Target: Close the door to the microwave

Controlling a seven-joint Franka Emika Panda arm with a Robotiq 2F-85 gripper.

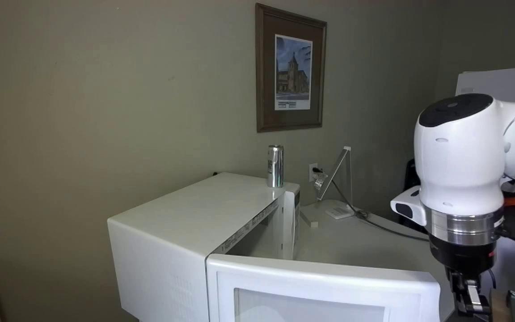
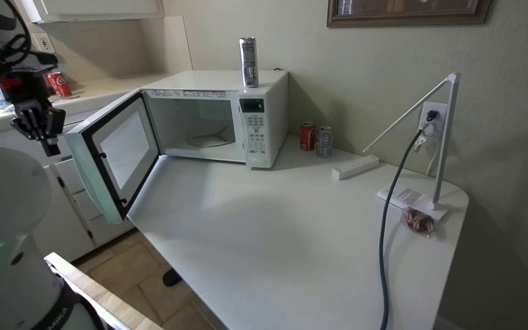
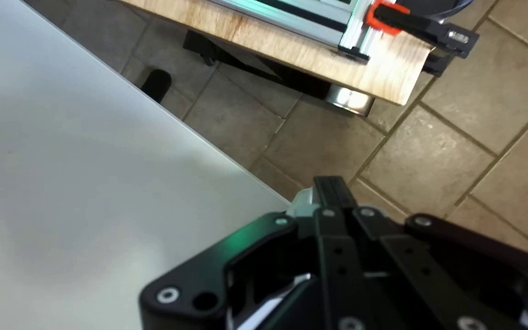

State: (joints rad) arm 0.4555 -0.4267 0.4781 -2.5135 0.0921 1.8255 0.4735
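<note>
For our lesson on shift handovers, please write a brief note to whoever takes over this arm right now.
Gripper: shut, nothing seen held; near the free edge of the door, contact unclear.
Things: the door stands wide open on the microwave, which sits on the white table with a silver can upright on top.
Done: no closing yet.
Left: swing the door shut, probably by pushing its outer face; go gently, since the can might topple.
</note>
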